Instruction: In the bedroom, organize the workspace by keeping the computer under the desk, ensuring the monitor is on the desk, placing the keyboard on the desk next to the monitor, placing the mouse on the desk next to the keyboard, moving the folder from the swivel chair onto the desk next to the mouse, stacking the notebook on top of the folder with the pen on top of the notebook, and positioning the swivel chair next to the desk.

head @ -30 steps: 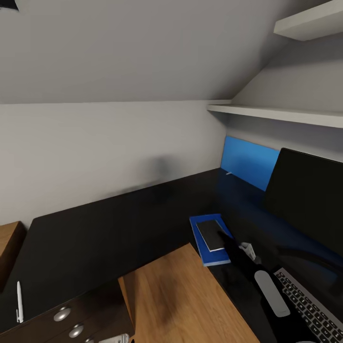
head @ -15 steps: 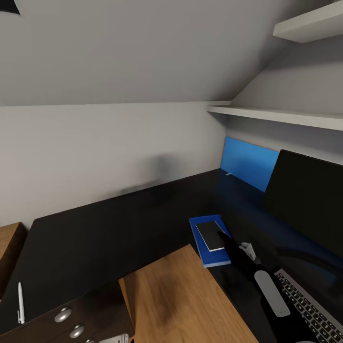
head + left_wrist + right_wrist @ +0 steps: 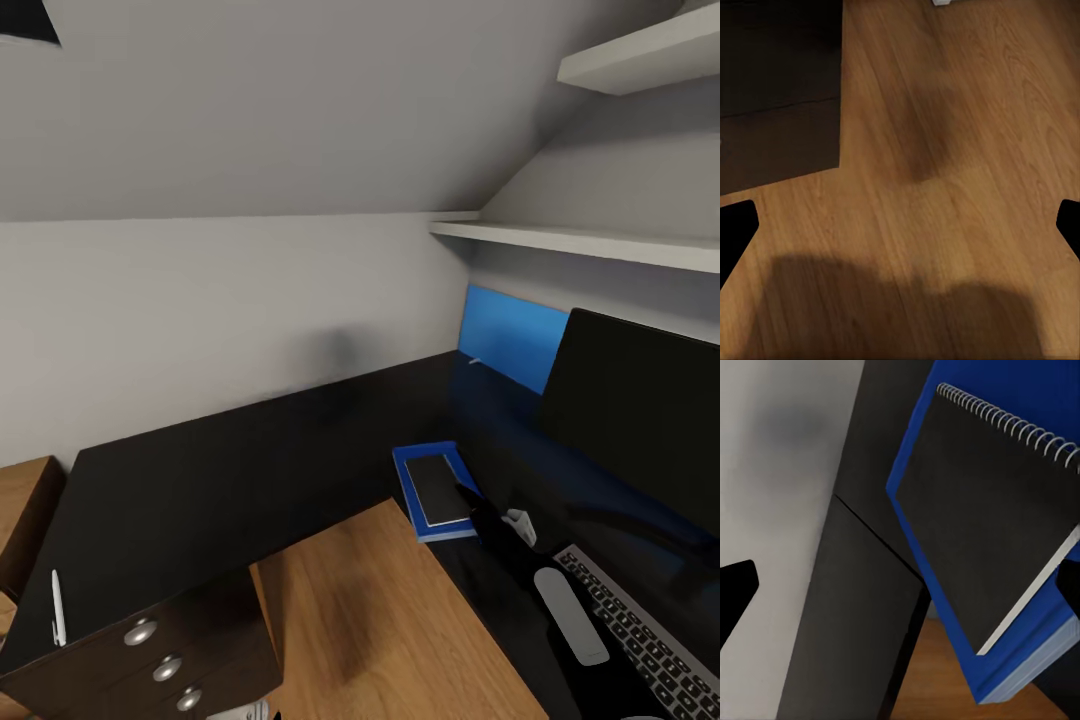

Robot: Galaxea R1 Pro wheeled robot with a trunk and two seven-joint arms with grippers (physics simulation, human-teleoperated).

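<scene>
While both claws gape empty, the notebook (image 3: 437, 489) tops the folder (image 3: 414, 500) at the desk (image 3: 220, 470) edge.

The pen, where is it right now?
In the head view the pen lies at the far left end of the desk, near its front edge above the drawer unit, far from the folder and notebook.

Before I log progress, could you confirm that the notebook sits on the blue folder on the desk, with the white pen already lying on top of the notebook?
Not quite: the pen is not on the notebook. The head view shows it lying at the desk's far left end, above the drawer knobs, well apart from the stack. The notebook does sit on the blue folder on the desk, as the right wrist view confirms.
</scene>
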